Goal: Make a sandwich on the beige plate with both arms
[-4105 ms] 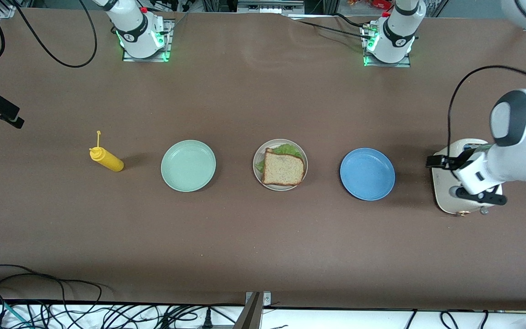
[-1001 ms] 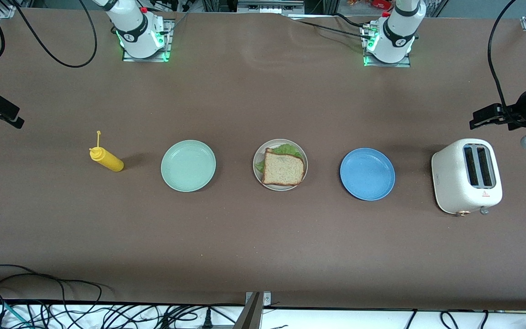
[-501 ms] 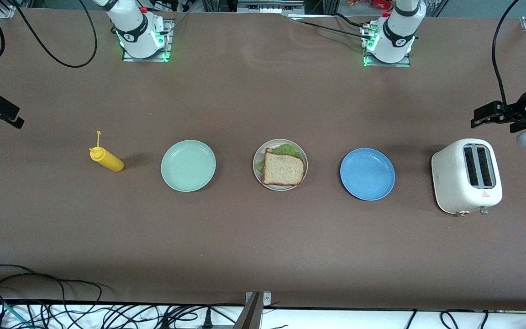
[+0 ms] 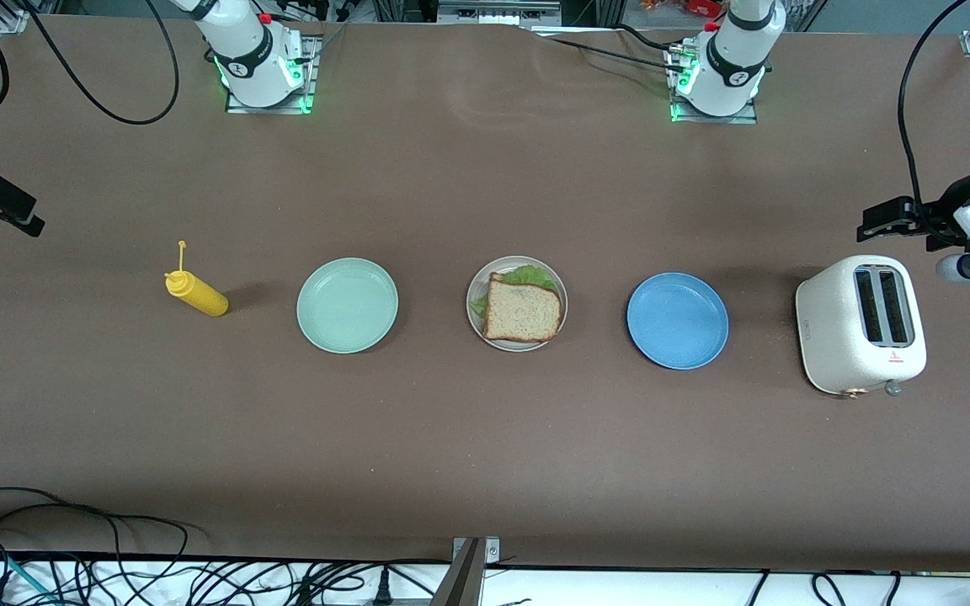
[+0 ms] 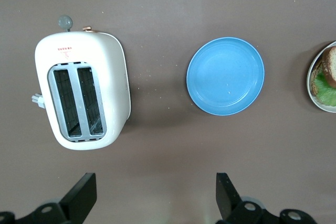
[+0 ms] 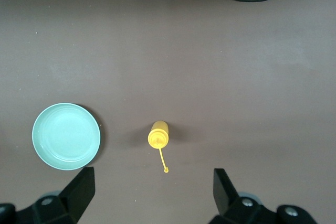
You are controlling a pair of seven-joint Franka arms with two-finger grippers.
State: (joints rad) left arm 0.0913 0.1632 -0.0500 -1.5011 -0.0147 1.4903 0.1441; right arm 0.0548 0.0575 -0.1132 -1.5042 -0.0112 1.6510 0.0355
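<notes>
We count three plates. The beige plate (image 4: pixel 475 287) holds one sandwich (image 4: pixel 522 310); the green plate (image 4: pixel 347 305) and blue plate (image 4: pixel 677 321) look bare. One toaster (image 4: pixel 860 325), maybe hollow. Left gripper (image 5: pixel 152 198) and right gripper (image 6: pixel 152 195) hang up high, fingers apart, holding nothing.

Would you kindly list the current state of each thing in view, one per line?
sandwich: assembled on the beige plate
mint green plate: empty
blue plate: empty
toaster: upright, slots empty
yellow squeeze bottle: upright, uncapped
left gripper: jaws open, empty
right gripper: jaws open, empty
</notes>
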